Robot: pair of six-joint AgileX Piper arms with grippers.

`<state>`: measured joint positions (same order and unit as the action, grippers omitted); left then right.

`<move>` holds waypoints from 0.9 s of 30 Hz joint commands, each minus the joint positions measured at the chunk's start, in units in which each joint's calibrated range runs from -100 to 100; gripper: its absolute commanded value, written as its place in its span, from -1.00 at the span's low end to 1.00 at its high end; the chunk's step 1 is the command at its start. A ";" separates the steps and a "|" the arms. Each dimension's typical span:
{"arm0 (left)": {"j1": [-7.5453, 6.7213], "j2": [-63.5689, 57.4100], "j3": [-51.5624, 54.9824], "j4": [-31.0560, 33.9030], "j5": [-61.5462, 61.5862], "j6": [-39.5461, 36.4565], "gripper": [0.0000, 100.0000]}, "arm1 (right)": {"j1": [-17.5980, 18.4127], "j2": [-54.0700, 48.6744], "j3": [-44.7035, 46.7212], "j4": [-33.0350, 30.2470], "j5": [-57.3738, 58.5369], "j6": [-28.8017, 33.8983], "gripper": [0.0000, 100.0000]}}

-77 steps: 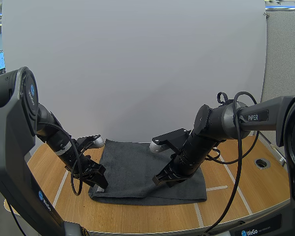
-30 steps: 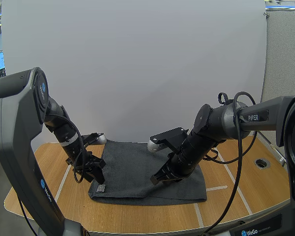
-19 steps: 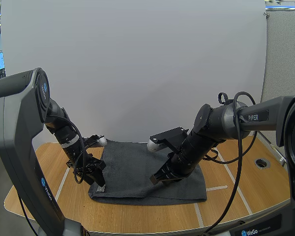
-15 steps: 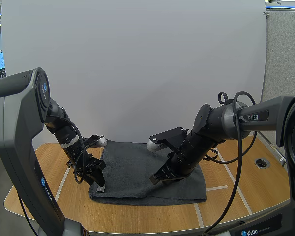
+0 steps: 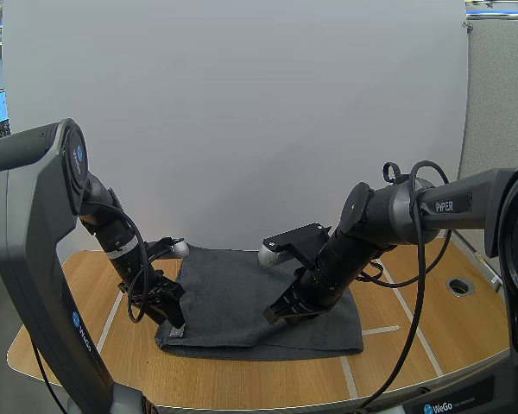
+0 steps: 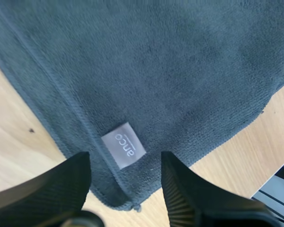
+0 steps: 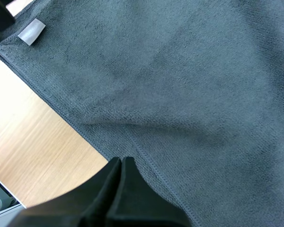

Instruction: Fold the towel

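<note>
Wooden surface carries the towel, folded over in two layers between the arms. Left fingers stand apart, straddling the near-left corner just by the label, not gripping. Right fingers are pressed together, seemingly pinching the near hem, where creases run up to the tips. A first fold is made already, so only further folding is left. Against a second ago, the left fingers have hardly moved; the right arm and towel look unchanged.
</note>
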<state>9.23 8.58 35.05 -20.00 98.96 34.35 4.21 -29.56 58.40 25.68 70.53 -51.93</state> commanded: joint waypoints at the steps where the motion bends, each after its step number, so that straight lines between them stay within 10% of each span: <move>1: -0.29 -0.38 -4.21 -0.30 1.04 1.24 0.46 | 0.05 -0.30 0.25 0.23 0.08 -0.38 -1.00; 27: -0.29 -0.38 -10.35 -0.55 1.04 1.23 0.46 | 0.05 -0.30 0.25 0.23 0.08 -0.38 -1.00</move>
<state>9.23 8.58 28.54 -19.80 99.29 35.38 4.21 -29.56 58.40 25.68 70.53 -51.93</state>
